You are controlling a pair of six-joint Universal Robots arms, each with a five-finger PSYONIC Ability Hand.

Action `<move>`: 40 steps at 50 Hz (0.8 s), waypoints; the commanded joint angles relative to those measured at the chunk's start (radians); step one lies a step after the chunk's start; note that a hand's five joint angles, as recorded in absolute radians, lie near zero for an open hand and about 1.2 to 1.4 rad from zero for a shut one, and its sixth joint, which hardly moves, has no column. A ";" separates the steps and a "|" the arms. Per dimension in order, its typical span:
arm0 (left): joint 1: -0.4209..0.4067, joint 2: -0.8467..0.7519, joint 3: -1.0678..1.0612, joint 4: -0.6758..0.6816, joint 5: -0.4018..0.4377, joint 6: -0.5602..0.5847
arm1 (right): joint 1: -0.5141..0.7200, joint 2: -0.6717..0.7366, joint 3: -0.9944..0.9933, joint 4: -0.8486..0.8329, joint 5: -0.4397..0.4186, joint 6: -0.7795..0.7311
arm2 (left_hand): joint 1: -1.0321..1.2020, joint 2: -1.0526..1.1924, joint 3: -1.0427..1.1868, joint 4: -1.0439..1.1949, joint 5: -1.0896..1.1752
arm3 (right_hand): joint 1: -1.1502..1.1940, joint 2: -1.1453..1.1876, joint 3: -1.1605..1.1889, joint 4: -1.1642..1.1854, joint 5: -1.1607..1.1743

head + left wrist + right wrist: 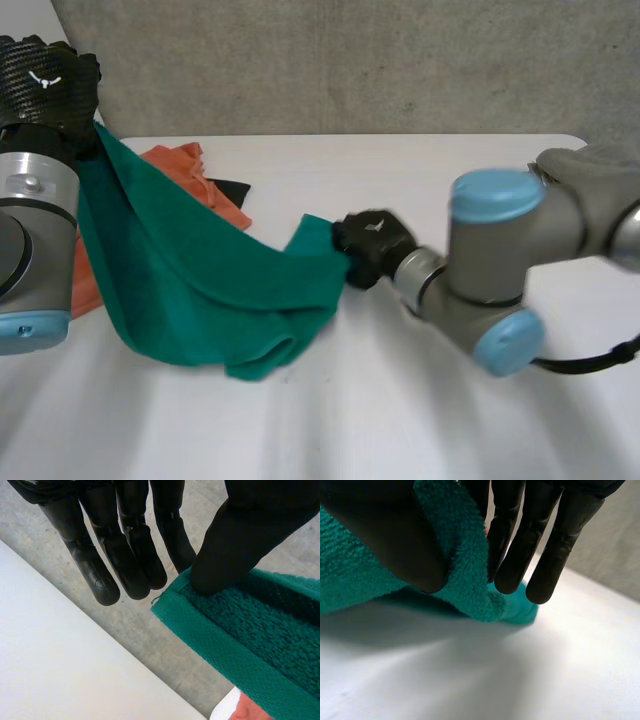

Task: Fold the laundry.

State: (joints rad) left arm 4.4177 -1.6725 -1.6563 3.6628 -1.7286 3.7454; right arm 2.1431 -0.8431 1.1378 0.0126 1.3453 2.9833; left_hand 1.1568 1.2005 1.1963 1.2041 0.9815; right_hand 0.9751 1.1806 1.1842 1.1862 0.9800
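Note:
A green towel (200, 270) stretches from my raised left hand (45, 85) at the far left down onto the white table (420, 420), where it bunches in loose folds. In the left wrist view the thumb (235, 545) pinches the hemmed corner of the towel (250, 645) against the straight fingers (125, 545). My right hand (370, 245) sits low over the table at the towel's right end. In its wrist view the thumb (385, 535) and fingers (555, 535) pinch a fold of the towel's edge (465, 575) just above the tabletop.
An orange garment (190, 175) with a black piece (228, 188) lies on the table behind the towel, partly covered by it. A grey wall (350, 60) runs along the far edge. Bare table stretches in front and to the right.

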 commanded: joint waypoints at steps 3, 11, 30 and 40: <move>-0.083 0.028 -0.057 -0.027 0.000 -0.033 | -0.255 -0.375 0.048 0.061 0.012 -0.210 | 0.239 0.196 0.200 0.192 0.240 | 0.421 0.216 0.212 0.210 0.242; -0.156 0.016 -0.099 -0.107 -0.002 -0.117 | -0.253 -0.369 -0.085 0.067 0.006 -0.222 | 0.239 0.196 0.200 0.192 0.240 | 0.421 0.216 0.212 0.210 0.242; -0.221 -0.095 -0.123 -0.187 -0.008 -0.236 | -0.198 0.029 -0.096 0.056 0.018 -0.356 | 0.239 0.196 0.200 0.192 0.240 | 0.154 -0.051 -0.055 -0.057 -0.025; -0.222 -0.081 -0.108 -0.185 -0.009 -0.233 | -0.244 -0.203 -0.018 0.018 0.023 -0.343 | 0.239 0.196 0.200 0.192 0.240 | -0.801 -1.006 -1.010 -1.012 -0.980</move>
State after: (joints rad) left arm 4.1959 -1.7616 -1.7731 3.4767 -1.7381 3.5110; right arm 1.9378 -0.8721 1.0549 0.0482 1.3669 2.6334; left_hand 1.1568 1.2005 1.1963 1.2041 0.9815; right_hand 0.2144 0.2499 0.2552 0.2610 0.1058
